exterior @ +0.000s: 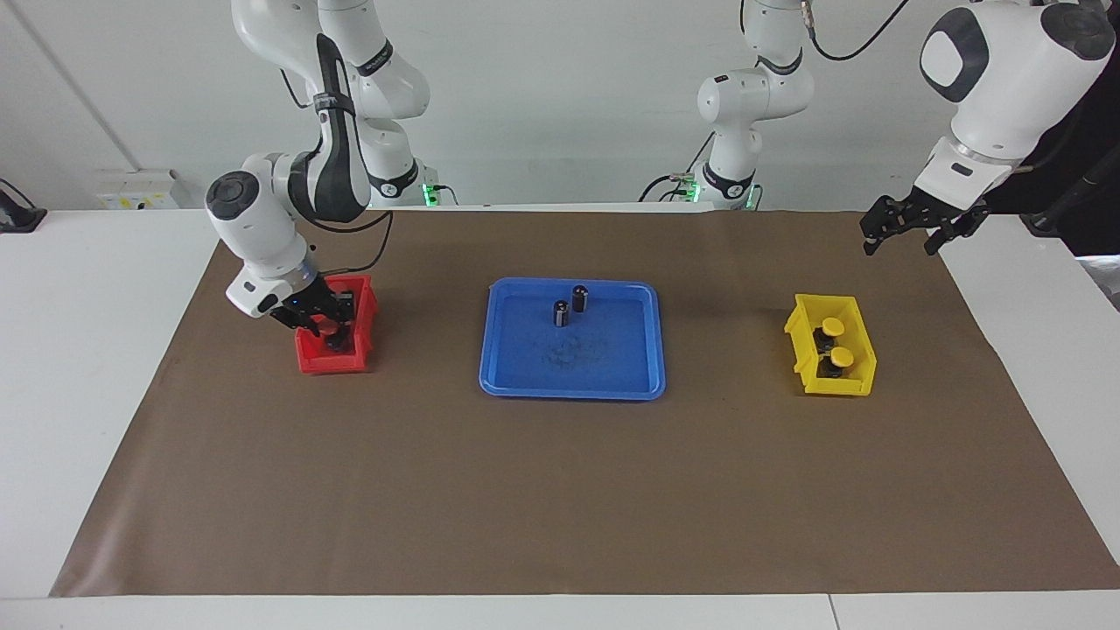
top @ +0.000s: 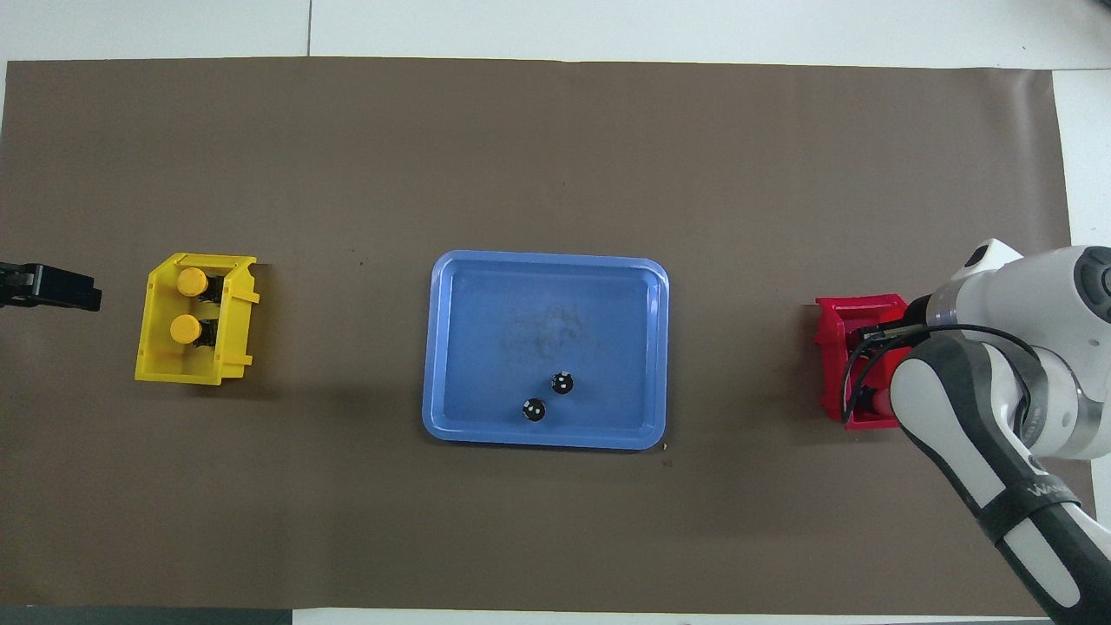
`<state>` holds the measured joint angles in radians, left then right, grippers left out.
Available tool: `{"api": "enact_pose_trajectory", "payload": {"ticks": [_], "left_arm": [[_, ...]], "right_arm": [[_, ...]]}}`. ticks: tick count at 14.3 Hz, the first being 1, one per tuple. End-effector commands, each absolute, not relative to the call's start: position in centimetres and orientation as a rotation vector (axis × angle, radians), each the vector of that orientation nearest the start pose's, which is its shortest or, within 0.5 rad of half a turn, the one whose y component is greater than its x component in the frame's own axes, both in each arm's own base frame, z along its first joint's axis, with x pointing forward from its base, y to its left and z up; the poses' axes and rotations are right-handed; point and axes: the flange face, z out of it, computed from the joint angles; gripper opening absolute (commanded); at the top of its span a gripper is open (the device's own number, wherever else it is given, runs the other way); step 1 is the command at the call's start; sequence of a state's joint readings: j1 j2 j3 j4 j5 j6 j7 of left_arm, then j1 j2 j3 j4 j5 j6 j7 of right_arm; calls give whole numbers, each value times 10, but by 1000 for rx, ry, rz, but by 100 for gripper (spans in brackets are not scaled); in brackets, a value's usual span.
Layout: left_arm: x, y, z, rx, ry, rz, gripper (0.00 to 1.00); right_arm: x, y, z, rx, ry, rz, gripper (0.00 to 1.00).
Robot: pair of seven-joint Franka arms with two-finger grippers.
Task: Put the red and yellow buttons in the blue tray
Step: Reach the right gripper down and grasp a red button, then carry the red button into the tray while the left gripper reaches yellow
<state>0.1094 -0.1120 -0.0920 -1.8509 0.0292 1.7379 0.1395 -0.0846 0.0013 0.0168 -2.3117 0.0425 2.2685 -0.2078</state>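
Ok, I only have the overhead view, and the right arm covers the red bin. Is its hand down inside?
Observer: Yes, the right hand is down inside the red bin, half open and closing; on what, I can't tell.
Operator: And the left hand, at my picture's edge?
Observer: The left hand hangs high in the air, well above the yellow bin and not over it.
Operator: The dark cylinders?
Observer: Both dark cylinders stand upright in the blue tray.
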Motion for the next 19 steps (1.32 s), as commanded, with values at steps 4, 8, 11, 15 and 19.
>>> {"api": "enact_pose_trajectory", "payload": {"ticks": [4,8,11,15,19], "left_arm": [[534,19,491,-3122,146,-28,94],[573,20,441,-3159,72,-153,94],[580,8,424,-3168,21,-155,92],[578,6,418,-3169,21,-138,85],[576,5,410,-3169,21,-130,72]], "right_arm": [[521,-31,368,-3077,-219,85,26],[565,-15,443,-3059,-268,194,26],[585,40,481,-3069,-227,183,27],[591,152,482,-3083,-139,34,26],[585,257,444,-3060,38,-61,25]]}}
